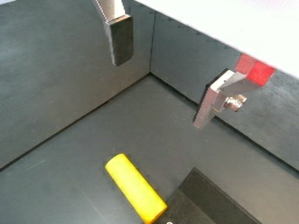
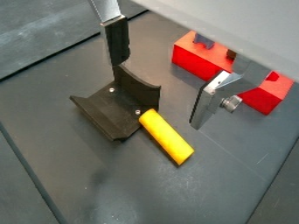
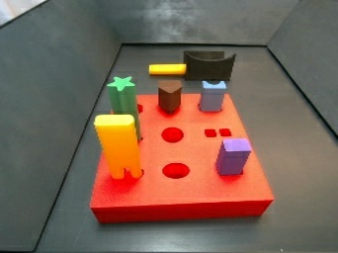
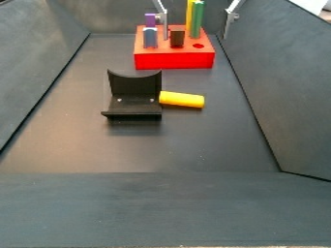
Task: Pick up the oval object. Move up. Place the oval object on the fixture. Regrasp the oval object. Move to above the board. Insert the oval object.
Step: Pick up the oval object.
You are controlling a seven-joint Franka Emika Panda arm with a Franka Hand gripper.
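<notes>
Wrist views show you the gripper (image 2: 163, 74) hanging high with its jaws spread and nothing between them. The oval object (image 2: 167, 136) lies flat on the floor, one end touching the fixture (image 2: 117, 107) (mind that contact). If you come down off-centre, a finger could hit the fixture or roll the peg aside. The board (image 3: 179, 148) near the far wall carries its pegs; several holes stay vacant.
</notes>
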